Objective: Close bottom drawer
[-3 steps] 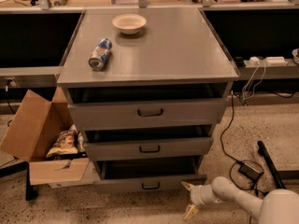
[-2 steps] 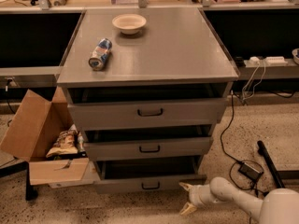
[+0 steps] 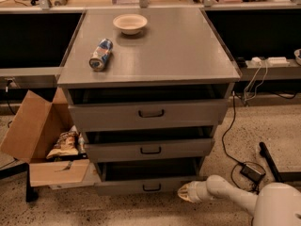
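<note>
The grey cabinet has three drawers, all pulled out a little. The bottom drawer [image 3: 141, 186] is the lowest, with a narrow front and a small dark handle [image 3: 151, 188]; a dark gap shows above its front. My gripper [image 3: 186, 192] sits low near the floor, just right of the bottom drawer's front, at its right end. My white arm [image 3: 235, 197] runs in from the bottom right. The middle drawer [image 3: 150, 149] and top drawer [image 3: 150, 113] stand above.
A blue can [image 3: 100, 54] lies on its side and a white bowl [image 3: 130, 22] stands on the cabinet top. An open cardboard box [image 3: 42, 140] with snack bags stands left of the cabinet. Cables and a power brick [image 3: 252, 171] lie on the floor to the right.
My gripper has shifted slightly along the floor by the bottom drawer's right end. The drawer itself looks much the same.
</note>
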`<state>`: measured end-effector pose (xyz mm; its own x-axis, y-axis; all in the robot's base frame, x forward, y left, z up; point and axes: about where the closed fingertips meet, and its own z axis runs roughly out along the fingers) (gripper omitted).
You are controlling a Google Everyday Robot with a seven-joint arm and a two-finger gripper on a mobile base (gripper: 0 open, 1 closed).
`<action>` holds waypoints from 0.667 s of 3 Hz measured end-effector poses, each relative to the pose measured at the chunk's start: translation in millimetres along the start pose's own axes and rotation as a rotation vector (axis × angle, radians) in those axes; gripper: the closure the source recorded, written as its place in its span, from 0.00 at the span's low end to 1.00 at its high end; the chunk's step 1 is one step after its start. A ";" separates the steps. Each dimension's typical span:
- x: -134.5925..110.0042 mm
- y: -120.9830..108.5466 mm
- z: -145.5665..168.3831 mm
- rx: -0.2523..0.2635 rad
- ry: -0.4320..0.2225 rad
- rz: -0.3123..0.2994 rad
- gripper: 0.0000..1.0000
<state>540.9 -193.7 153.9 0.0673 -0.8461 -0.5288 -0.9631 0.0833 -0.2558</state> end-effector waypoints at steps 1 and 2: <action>1.1 -14.3 -1.3 0.032 0.006 -0.019 0.96; 5.1 -25.1 -1.6 0.057 -0.041 -0.005 1.00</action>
<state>565.0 -200.9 159.0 0.0838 -0.8246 -0.5594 -0.9465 0.1097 -0.3036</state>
